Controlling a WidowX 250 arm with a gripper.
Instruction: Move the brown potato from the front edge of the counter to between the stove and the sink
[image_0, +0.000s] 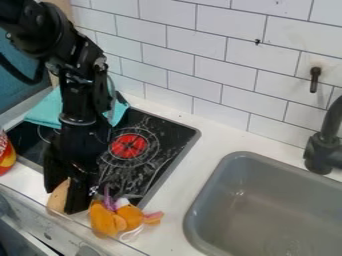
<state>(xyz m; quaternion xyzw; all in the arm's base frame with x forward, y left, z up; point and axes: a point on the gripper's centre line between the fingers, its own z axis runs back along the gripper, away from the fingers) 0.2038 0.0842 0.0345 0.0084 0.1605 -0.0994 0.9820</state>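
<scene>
From where I stand, the black gripper (62, 201) hangs down at the front of the worktop (175, 187), and a tan, rounded piece (59, 196) sits right at its lower end, partly hidden behind it. I can't tell whether it has that piece pinched or is merely round it. What shows of the piece is longer than it is wide, its long axis running roughly from the stove down toward the worktop's front edge, with its lower end close to that edge. So the piece lies at the gripper's tip, a little to the side away from the sink. Just beside the gripper on the other side, toward the sink, is an orange bundle (103, 219) with purple and white bits and a pale looped string, lying by the stove's near corner on the sink side. Behind both is the black stove (150, 167), its red ring mark (129, 146) facing up. Farther out, a teal cloth (47, 111) lies over the stove's back corner area, a red and yellow container (6, 154) stands at the left, and the grey sink (230, 170) is set well apart, past a strip of bare worktop.
</scene>
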